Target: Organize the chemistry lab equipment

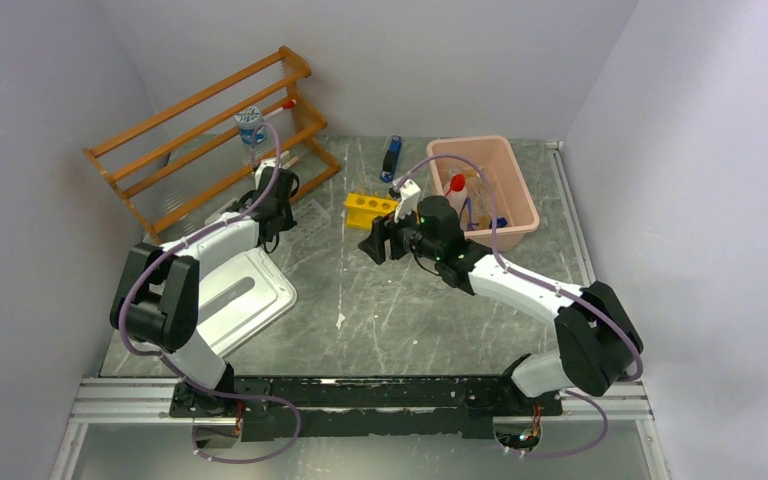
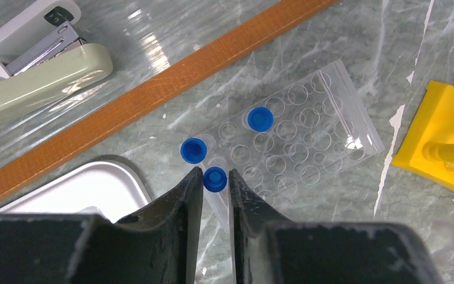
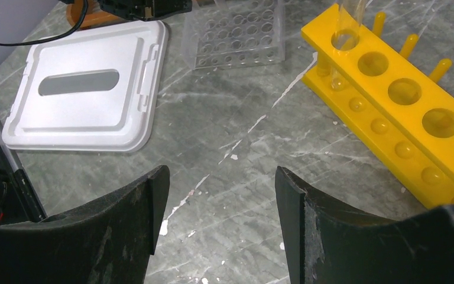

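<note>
1 blue-capped tube (image 2: 214, 179) (within left hand (image 2: 215, 173))

**Open middle, crowded back left**

Bare worktop (image 1: 410, 310) fills the centre and lower middle of the top view. The white lid (image 1: 260, 290) takes the left, the wooden rack (image 1: 200, 130) the upper left, the pink bin (image 1: 520, 190) the upper right, and the yellow rack (image 1: 370, 208) stands between. The left pincer (image 2: 214, 173) pinches one blue-capped tube (image 2: 214, 180), hemmed in by the clear holed tray (image 2: 295, 136) and two other blue caps (image 2: 193, 149). The right pincer (image 3: 220, 177) gapes over bare worktop.
</note>
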